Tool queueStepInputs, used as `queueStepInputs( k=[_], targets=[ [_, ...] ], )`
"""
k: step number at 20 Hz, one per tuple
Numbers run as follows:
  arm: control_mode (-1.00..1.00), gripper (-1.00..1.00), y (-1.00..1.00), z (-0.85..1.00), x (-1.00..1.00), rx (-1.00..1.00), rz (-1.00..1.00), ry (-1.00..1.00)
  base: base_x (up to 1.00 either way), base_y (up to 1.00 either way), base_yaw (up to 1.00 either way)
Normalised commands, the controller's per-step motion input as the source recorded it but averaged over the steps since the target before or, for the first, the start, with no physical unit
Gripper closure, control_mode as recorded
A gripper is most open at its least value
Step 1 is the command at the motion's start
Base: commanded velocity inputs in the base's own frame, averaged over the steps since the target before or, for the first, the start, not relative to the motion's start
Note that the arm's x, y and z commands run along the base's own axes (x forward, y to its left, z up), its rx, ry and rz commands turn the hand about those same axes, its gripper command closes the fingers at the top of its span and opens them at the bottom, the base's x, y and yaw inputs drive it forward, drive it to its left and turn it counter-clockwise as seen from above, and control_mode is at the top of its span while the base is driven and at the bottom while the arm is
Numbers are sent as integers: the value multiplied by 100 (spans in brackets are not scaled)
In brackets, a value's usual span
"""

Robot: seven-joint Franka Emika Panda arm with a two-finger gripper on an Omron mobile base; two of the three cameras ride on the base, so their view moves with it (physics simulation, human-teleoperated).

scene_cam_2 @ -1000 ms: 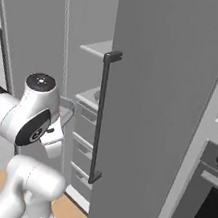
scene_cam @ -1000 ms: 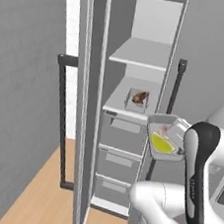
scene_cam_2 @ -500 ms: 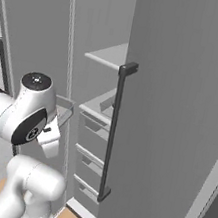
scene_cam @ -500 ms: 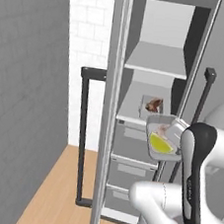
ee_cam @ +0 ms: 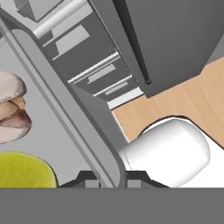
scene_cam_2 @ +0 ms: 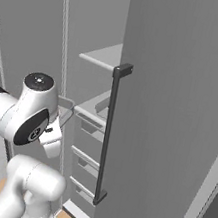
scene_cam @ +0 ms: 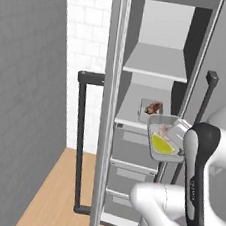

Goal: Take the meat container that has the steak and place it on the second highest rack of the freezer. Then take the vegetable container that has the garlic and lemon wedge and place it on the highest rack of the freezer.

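First half done: the shallow clear-grey meat container with its reddish-brown steak sits on the tall grey freezer's second shelf. The gripper, apparently closed on the rim, holds the clear-grey vegetable container, yellow-green lemon wedge and pale garlic inside, just before the shelves; top shelf placement remains.

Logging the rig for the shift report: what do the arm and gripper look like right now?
The arm is glossy white with rounded, bulbous links; a long black strip with faint lettering runs down one link. In the right base view a joint carries a round dark grey cap with a small mark. The gripper has two small dark finger tips. No loose cables are visible.
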Motion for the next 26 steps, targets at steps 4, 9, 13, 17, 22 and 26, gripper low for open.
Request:
queueStepInputs(
  k=[4,9,13,17,22,26],
  targets=[
    [100,100,0,0,0,0,0,0,9,7,-5],
    [100,100,0,0,0,0,0,0,0,1,0],
    [-100,100,0,0,0,0,-3,-5,0,0,0],
    [-100,100,0,7,3,0,-21,-15,0,0,0],
    [-100,100,9,49,27,0,-27,-3,0,0,0],
    [-100,100,0,40,32,6,-17,0,0,0,0]
  ],
)
